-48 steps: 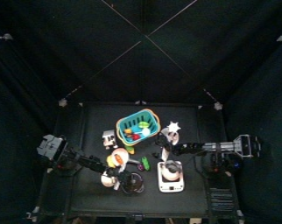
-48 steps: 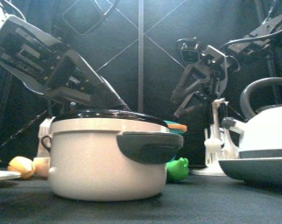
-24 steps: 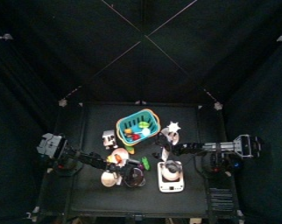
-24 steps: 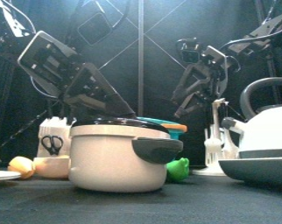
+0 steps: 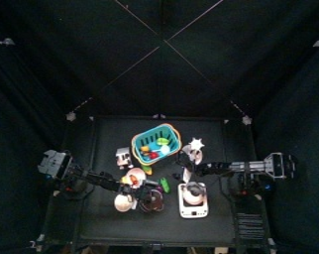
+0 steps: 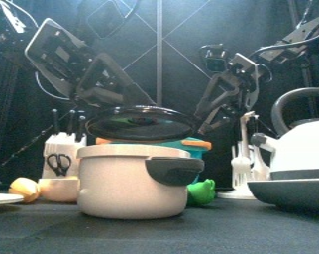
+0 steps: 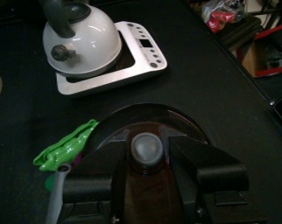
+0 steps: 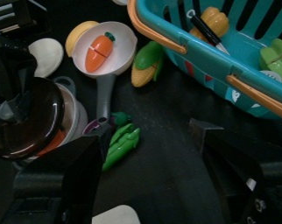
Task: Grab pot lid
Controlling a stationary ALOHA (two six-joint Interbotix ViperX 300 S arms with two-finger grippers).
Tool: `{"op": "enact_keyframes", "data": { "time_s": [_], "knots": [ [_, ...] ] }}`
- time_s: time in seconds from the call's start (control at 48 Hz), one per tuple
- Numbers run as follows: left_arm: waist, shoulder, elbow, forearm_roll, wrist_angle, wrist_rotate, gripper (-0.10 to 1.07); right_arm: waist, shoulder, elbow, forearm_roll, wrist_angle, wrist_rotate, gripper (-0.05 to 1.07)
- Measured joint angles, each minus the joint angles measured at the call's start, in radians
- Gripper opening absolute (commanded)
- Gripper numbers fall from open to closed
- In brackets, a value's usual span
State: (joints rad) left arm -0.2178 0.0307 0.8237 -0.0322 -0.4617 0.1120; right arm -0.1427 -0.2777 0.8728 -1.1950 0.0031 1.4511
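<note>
The dark glass pot lid [image 6: 143,125] with a grey knob [image 7: 146,147] hangs level a little above the cream pot [image 6: 129,184], clear of its rim. My left gripper [image 7: 155,166] is shut on the lid, one jaw on each side of its knob, reaching in from the left [image 6: 96,94]. In the top view the pot [image 5: 149,198] sits at the table's front middle. My right gripper [image 8: 155,179] hangs open and empty behind and to the right of the pot [image 6: 229,94].
A white kettle on its base [image 7: 91,48] stands right of the pot [image 6: 301,149]. A green pea pod [image 7: 67,153] lies beside the pot. Behind are a teal basket [image 8: 225,48], a bowl holding a carrot [image 8: 99,48] and a white utensil holder [image 6: 59,159].
The left gripper has lifted the lid off the pot; it sat on the pot in both earlier frames. The right arm has not moved.
</note>
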Motion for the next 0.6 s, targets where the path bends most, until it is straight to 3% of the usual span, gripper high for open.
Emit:
{"op": "enact_keyframes", "data": {
  "time_s": [0.604],
  "knots": [
    [0.037,-0.178,0.098,-0.002,-0.02,0.0,0.4,0.003,-0.003,0.0,0.0,-0.002,-0.002,1.01]
  ]
}}
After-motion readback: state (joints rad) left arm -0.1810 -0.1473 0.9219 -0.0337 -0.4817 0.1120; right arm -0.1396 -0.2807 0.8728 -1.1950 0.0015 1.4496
